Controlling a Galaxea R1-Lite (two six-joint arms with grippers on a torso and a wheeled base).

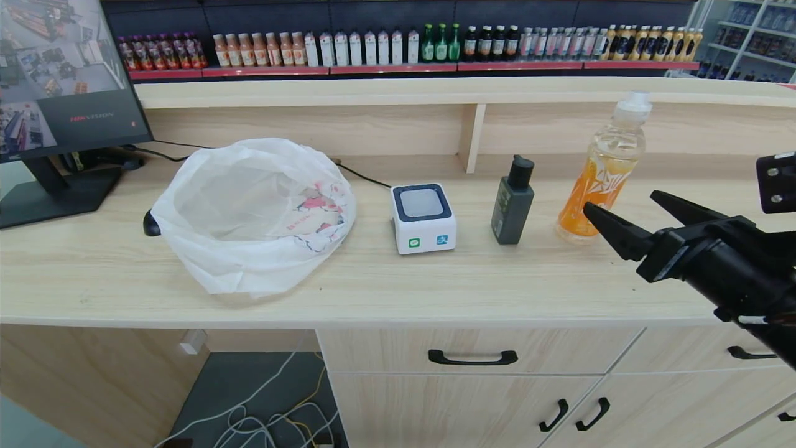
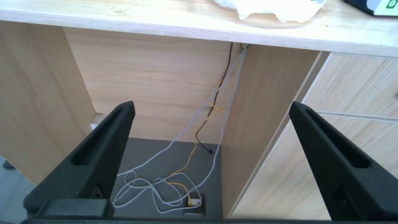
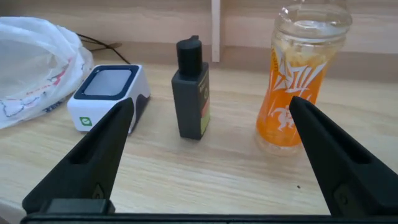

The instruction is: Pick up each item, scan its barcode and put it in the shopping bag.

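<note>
Shop shelving full of bottles (image 1: pixel 404 45) is running along the back wall, and up front a light wood counter (image 1: pixel 373 280) is carrying everything. On its left part the white shopping bag (image 1: pixel 255 211) is sitting with its mouth open, with a monitor (image 1: pixel 62 81) standing at the far left. Just beside the bag's right side the little white scanner (image 1: pixel 423 218) is sitting with its window facing up. Right of that a dark grey bottle (image 1: pixel 513 202) is standing upright, and the orange drink bottle (image 1: pixel 600 180) is standing upright near it, not touching.

Over at the counter's right end the right gripper (image 1: pixel 622 202) is hovering and pointing toward the orange drink bottle, jaws spread wide, gripping nothing. Meanwhile the left gripper (image 2: pixel 211 109) is hanging below the counter edge, also gaping wide and empty, facing the recess where loose cables (image 2: pixel 168 186) are lying on the floor.
</note>
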